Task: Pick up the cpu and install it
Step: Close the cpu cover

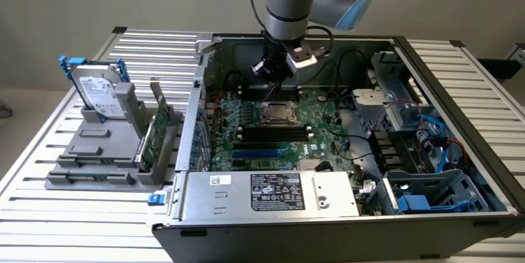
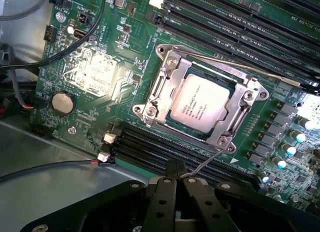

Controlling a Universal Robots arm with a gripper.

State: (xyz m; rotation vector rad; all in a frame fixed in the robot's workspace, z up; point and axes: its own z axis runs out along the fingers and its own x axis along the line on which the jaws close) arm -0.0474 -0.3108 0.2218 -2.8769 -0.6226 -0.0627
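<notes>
Exterior view: slatted counter [image 1: 49, 214] carries the open case [image 1: 328, 238]. Tool [image 2: 176, 168], closed and empty, hangs inside; cpu [image 2: 200, 104] seated just below it.

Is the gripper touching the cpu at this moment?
Apart. In the wrist view the cpu lies in its socket frame with its top bare, and the shut gripper sits off it, across the black memory slots.

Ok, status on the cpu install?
Fingers shut, low over the board. Cpu sits in the socket, frame around it. Thin lever reaches toward the fingers.
</notes>
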